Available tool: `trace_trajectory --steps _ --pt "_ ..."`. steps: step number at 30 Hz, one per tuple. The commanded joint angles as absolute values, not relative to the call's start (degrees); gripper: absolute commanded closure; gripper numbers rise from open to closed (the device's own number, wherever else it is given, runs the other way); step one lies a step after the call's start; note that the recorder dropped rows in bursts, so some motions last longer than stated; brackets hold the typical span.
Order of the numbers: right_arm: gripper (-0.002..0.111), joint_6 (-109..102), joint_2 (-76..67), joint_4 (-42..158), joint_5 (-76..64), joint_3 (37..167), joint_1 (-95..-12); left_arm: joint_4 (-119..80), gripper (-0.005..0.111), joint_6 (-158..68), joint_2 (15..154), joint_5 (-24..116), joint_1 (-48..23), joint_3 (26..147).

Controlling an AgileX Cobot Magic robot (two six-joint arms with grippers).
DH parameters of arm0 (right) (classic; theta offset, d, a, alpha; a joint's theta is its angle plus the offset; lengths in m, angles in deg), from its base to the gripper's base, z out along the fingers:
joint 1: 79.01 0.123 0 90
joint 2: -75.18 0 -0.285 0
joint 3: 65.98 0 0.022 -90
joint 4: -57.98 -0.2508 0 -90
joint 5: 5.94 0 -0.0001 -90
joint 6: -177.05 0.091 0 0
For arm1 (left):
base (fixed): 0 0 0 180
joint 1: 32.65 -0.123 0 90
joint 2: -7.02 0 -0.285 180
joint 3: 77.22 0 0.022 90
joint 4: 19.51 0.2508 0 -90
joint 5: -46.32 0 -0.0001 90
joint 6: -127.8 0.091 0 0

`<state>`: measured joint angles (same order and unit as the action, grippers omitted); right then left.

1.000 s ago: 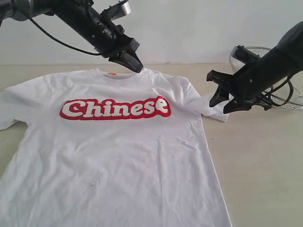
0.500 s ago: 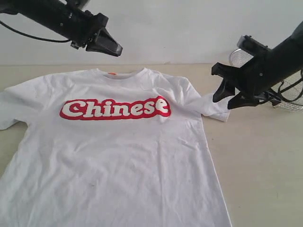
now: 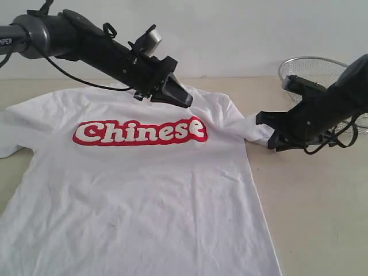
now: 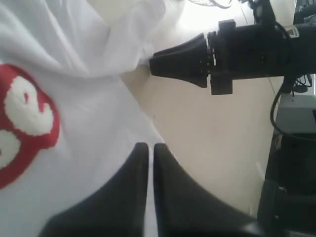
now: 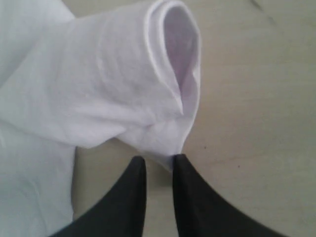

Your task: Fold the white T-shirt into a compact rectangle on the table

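White short-sleeved cotton T-shirt with red lettering lies flat, front up, on the pale beige tabletop; first fold not yet made. At its 2 o'clock the right gripper has narrow jaws flanking the sleeve hem corner, but the grip is unconfirmed. The left gripper hovers closed and empty over the shoulder. Next move, likely: secure the sleeve and carry it toward 9 o'clock.

The white T-shirt carries one word, "Chinese", across its chest in fat white letters on a red outline. Beyond the T-shirt's sleeve, the left arm bears small white lettering ending in "PER", cut off at the picture's edge.
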<state>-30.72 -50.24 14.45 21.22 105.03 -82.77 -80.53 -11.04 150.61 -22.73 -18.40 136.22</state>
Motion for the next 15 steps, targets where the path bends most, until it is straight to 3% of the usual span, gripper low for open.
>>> trace_trajectory --steps 1,4,15 --pt "0.079 -33.37 -50.08 13.65 18.46 104.96 -82.11 -79.12 0.102 -11.01 152.02 -22.04 -17.99 136.05" --pt "0.072 -33.50 -50.08 13.65 16.36 104.96 -82.11 -78.18 0.102 -11.29 152.24 -22.04 -17.99 136.05" --pt "0.071 -34.91 -53.79 13.32 15.67 104.86 -81.65 -78.32 0.102 -11.17 152.24 -20.31 -17.99 136.05"
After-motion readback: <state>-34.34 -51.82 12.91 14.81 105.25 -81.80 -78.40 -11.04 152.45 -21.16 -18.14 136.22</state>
